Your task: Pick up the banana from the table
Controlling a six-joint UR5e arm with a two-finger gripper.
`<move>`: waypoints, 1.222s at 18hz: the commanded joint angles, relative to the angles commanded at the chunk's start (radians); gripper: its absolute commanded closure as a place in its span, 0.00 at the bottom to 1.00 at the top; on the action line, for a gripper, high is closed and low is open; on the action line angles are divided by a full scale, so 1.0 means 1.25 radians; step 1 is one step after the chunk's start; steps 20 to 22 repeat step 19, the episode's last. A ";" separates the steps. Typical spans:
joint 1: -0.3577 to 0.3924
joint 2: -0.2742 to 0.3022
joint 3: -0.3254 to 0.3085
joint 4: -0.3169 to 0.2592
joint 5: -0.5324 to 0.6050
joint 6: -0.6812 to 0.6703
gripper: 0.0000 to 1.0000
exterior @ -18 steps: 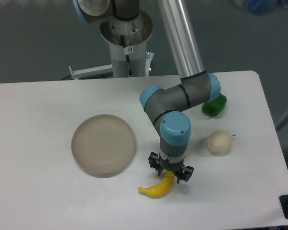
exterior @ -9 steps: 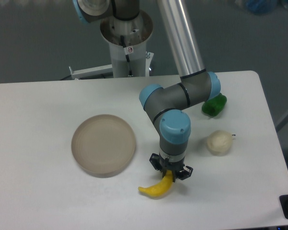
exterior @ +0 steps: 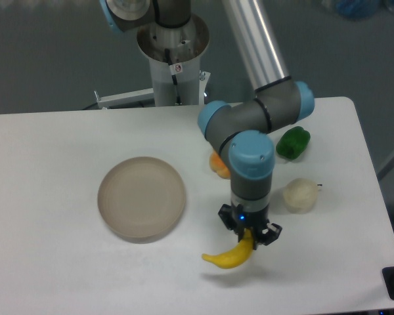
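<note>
1. One desk [exterior: 52, 197] carries everything in view; its near edge and right corner run out of frame, so anything lying there cannot be judged.
2. Round plate [exterior: 142, 197]: well to the left of the hand, flat on the desk, apart from all other items.
3. Hand [exterior: 249, 235]: pointing straight down, clenched on the upper end of the banana [exterior: 228, 256]; the fingertips are too small to resolve individually.
4. Banana: hangs curving down and leftward from the hand. A faint shadow beneath suggests it is clear of the desk, a judgement only.
5. Pale round fruit [exterior: 299, 195]: just right of the hand, resting.
6. Green item [exterior: 293, 143]: behind the hand, just clear of the arm.
7. Orange fruit [exterior: 217, 164]: mostly hidden behind the arm.
</note>
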 joint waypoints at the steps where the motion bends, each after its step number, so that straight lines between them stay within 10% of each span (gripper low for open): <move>1: 0.010 0.009 0.010 -0.001 0.005 0.007 0.78; 22: 0.018 0.028 0.012 -0.004 0.066 0.009 0.78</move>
